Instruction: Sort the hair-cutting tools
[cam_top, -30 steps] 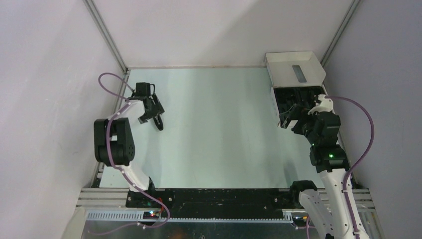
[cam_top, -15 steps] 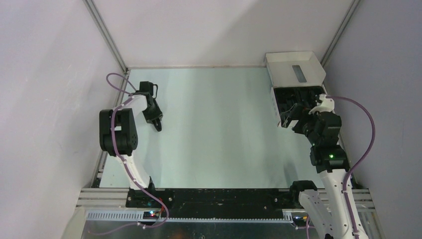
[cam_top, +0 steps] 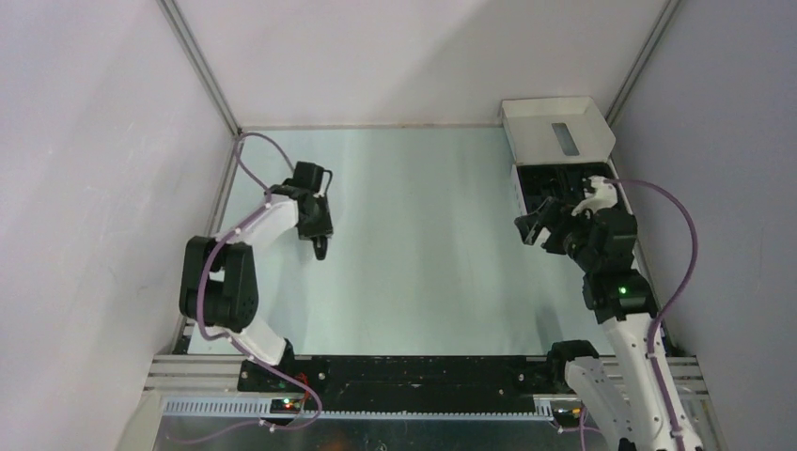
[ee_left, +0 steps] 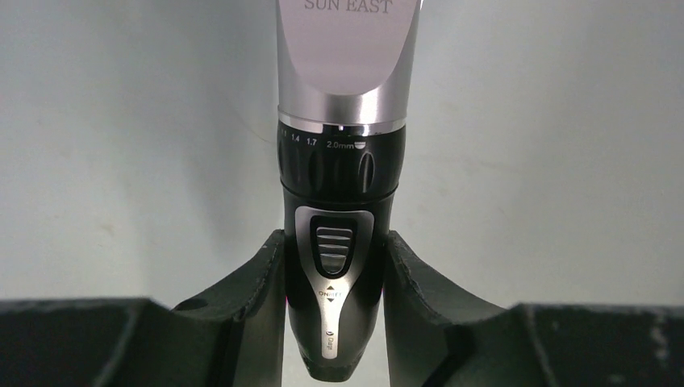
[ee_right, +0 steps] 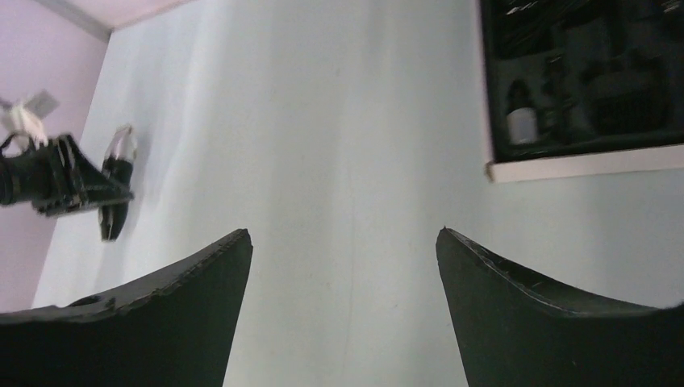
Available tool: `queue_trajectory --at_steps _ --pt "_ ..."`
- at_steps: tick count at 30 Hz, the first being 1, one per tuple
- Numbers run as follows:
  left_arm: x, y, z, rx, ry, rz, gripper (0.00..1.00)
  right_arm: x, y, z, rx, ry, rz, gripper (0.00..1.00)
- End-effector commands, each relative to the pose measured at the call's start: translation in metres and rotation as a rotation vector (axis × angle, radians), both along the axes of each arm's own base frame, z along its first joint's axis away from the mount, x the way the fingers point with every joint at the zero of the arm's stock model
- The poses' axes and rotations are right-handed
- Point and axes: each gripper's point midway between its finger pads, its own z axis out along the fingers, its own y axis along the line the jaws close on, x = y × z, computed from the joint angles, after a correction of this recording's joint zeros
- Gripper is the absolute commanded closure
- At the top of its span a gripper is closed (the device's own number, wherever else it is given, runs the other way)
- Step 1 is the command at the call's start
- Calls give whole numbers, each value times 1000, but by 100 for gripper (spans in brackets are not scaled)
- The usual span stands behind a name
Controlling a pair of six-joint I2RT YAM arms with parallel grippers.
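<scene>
"While the left hand (ee_left: 332, 242) fills its wrist view, what is it doing?"

"Its two dark fingers (ee_left: 258, 274) press against the black lower end of the hair clipper (ee_left: 347, 64), one on each side of the slide switch (ee_left: 333, 248). It grips the clipper, and the silver-grey body runs away from the wrist."

"Where does that put the clipper?"

"Over the far left part of the bench (cam_top: 423, 263), well apart from the white box (cam_top: 554, 117) at the far right. Whether its tip touches the bench I cannot tell."

"Any writing?"

"SUN EAST on the silver part. On the black dial ring (ee_left: 339, 161): 1.4, 1.7 and 2.0mm. Under the switch, ON/OFF. A smaller word below that is too fine to read."

"And the right hand (ee_right: 343, 234)?"

"Spread wide, with bare bench showing between its own fingers. From above it hangs by the near left corner of the box's black tray (ee_right: 492, 81). The tray holds small dark pieces and one with a white cap (ee_right: 523, 125); I cannot make them out further."

"The room?"

"The bench is pale blue-green, smooth and faintly glossy. Plain whitish-lilac walls (cam_top: 94, 141) close it in, with metal rails (cam_top: 202, 66) in the far corners. Purple cables (cam_top: 691, 235) loop off both arms."
</scene>
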Motion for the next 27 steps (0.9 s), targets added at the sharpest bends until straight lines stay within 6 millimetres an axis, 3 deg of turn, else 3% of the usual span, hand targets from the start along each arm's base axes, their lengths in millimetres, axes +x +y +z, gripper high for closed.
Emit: queue_trajectory --at_steps 1,6,9,12,13,19,27 --pt "-11 -41 32 -33 -100 -137 100 1 43 -14 91 90 134 12" --pt "-38 -93 42 -81 -136 -293 100 7 92 -27 163 163 182 13" --pt "-50 -113 53 -116 -184 -352 100 13 119 -42 232 241 185 15" --pt "-62 -132 64 -140 -229 -425 100 15 154 -43 332 277 220 15" --pt "-65 -135 67 -149 -247 -439 100 17 161 -50 342 304 223 15" --pt "-88 -158 79 -176 -311 -553 100 22 222 -46 489 308 323 17" --pt "-107 -174 85 -166 -362 -649 100 26 273 -43 574 305 410 18"
